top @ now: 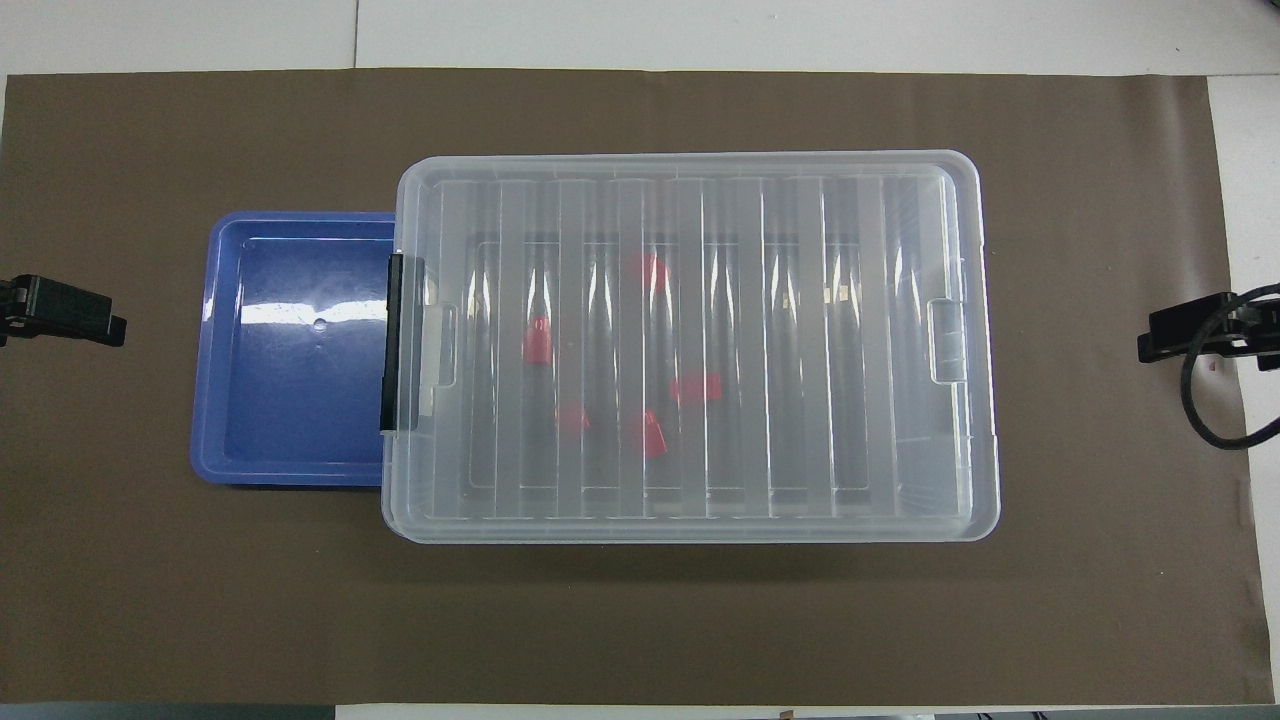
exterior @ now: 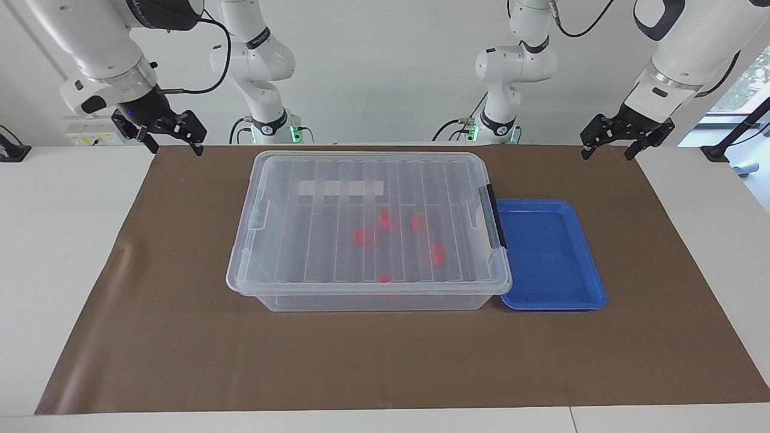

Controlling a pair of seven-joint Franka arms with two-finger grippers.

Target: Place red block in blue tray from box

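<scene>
The box [exterior: 367, 180] is a clear bin with its ribbed lid closed, in the middle of the brown mat; it also shows in the overhead view [top: 800, 340]. Several red blocks lie inside it, one [exterior: 437, 254] near the black latch [exterior: 496, 216], also seen from overhead [top: 537, 342]. The blue tray [exterior: 547, 252] is empty and sits against the box toward the left arm's end, also in the overhead view [top: 290, 400]. My left gripper [exterior: 606, 154] is open and empty, raised over the mat's edge [top: 70, 315]. My right gripper [exterior: 174, 148] is open and empty, raised over the mat's other end [top: 1190, 335].
The brown mat [exterior: 385, 361] covers most of the white table. The box's lid rim overhangs the tray's edge. A black cable loop [top: 1215, 410] hangs by the right gripper.
</scene>
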